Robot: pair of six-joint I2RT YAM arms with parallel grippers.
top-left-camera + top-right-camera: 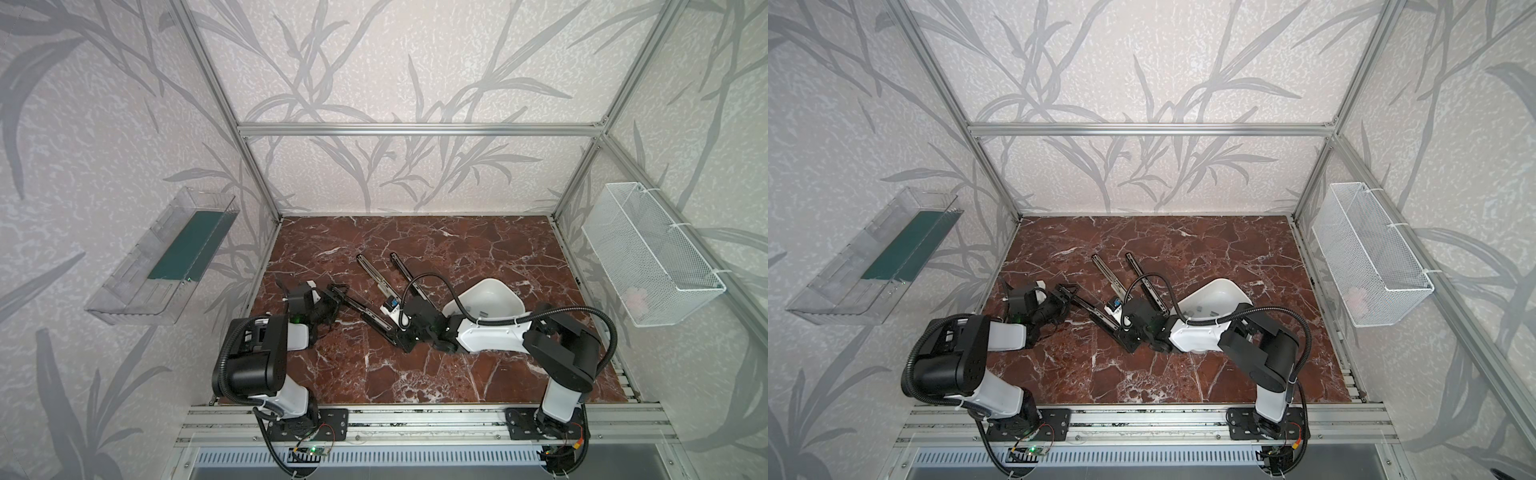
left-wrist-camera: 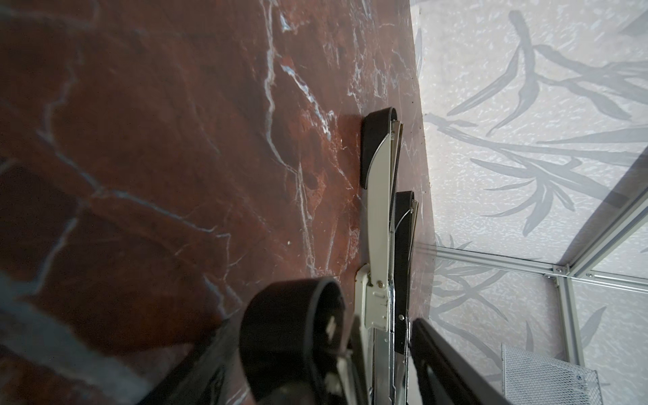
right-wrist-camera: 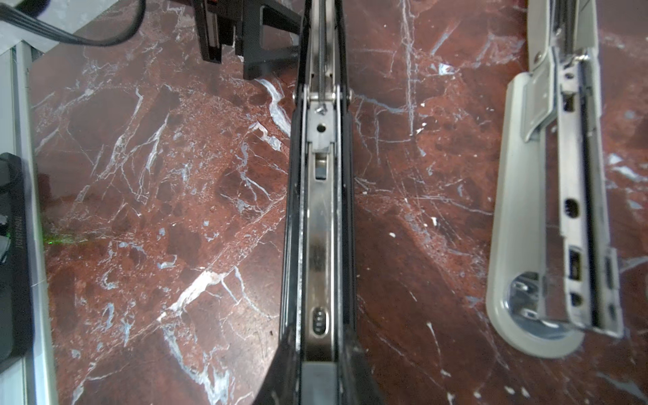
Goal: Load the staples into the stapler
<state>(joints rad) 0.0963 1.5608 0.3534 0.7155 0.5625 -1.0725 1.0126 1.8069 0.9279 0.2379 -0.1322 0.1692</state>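
Stapler (image 3: 321, 228) lies opened out on the bench (image 1: 457, 374), its near end clenched in the right claw (image 3: 319, 377); its far arm runs between the spread, released jaws of the left claw (image 1: 338, 292). Beside the right claw lies a beige stapler (image 3: 547, 210); behind that claw, small grey staples (image 1: 1214, 312) sit in a white bowl (image 1: 500, 286).

No legible text; embossed marking on black housing (image 3: 17, 229) unreadable
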